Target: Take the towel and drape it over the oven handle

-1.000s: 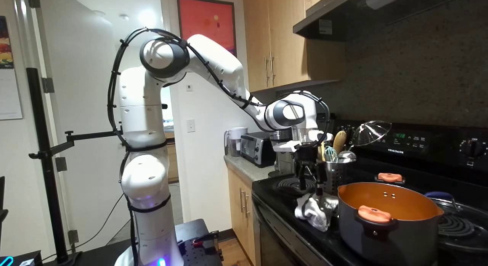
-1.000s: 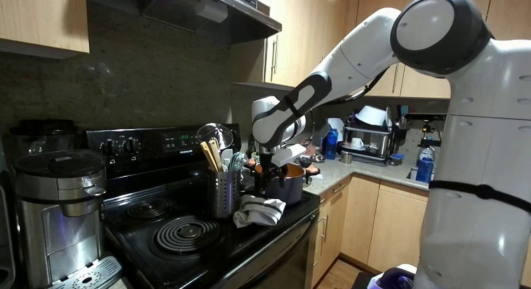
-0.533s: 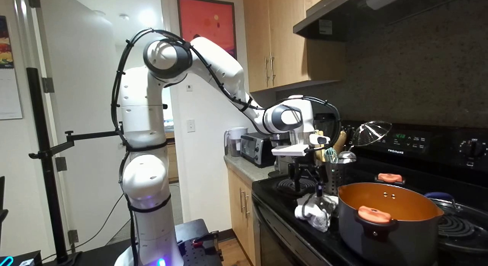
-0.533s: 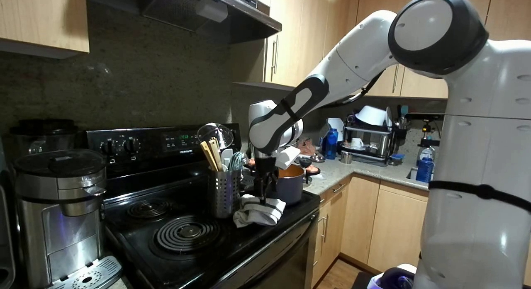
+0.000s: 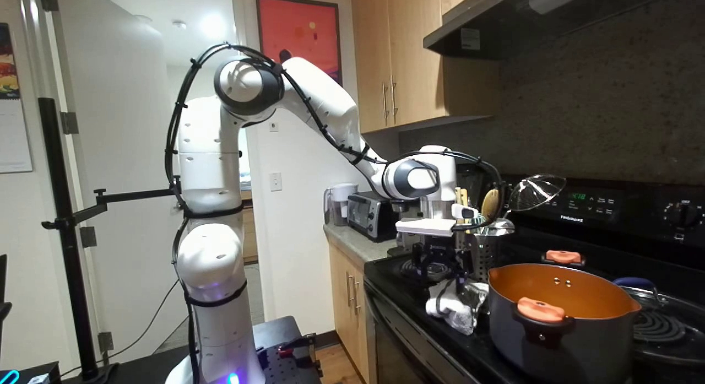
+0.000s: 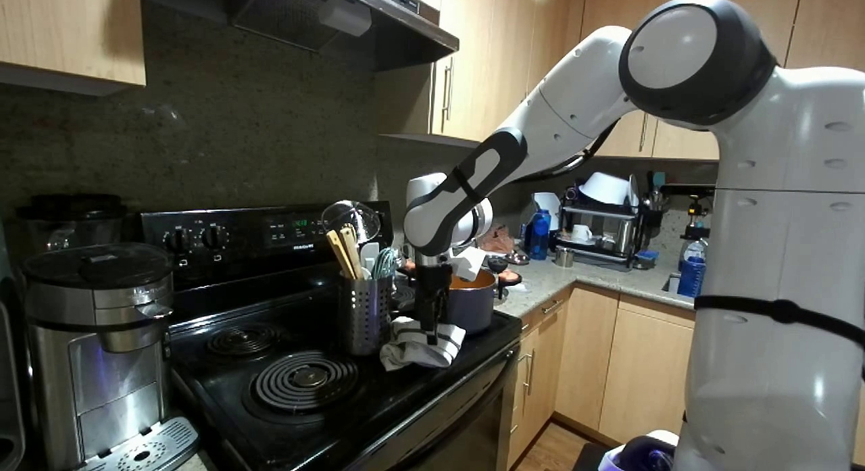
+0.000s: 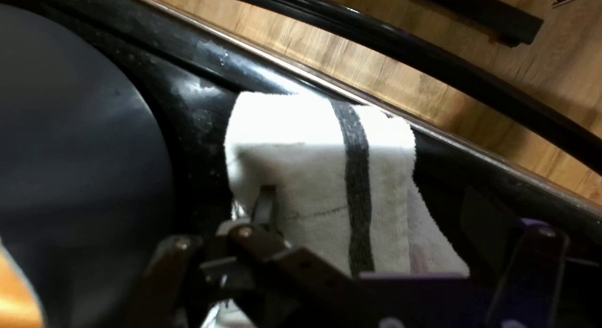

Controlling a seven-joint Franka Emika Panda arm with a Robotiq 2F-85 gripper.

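Striped towel (image 7: 310, 172) on the bench (image 6: 378, 403), just below the end effector (image 5: 443, 282)

The end effector points down, its fingers (image 7: 266, 208) parted; one overlaps the towel in every view, but contact cannot be told. The towel is folded and rumpled, white with dark stripes and fuzzy edges. The bench is a glossy black stove top with coil burners (image 6: 309, 376). Near the end effector stand a perforated metal cylinder (image 6: 361, 315) of utensils (image 6: 340, 255) and a round pot (image 5: 556, 342), dark outside, orange within. The oven handle (image 7: 414, 52), a black bar, runs apart from both end effector and towel. Beyond the end effector, the back panel (image 5: 641, 213) reads "FRIGIDAIRE".
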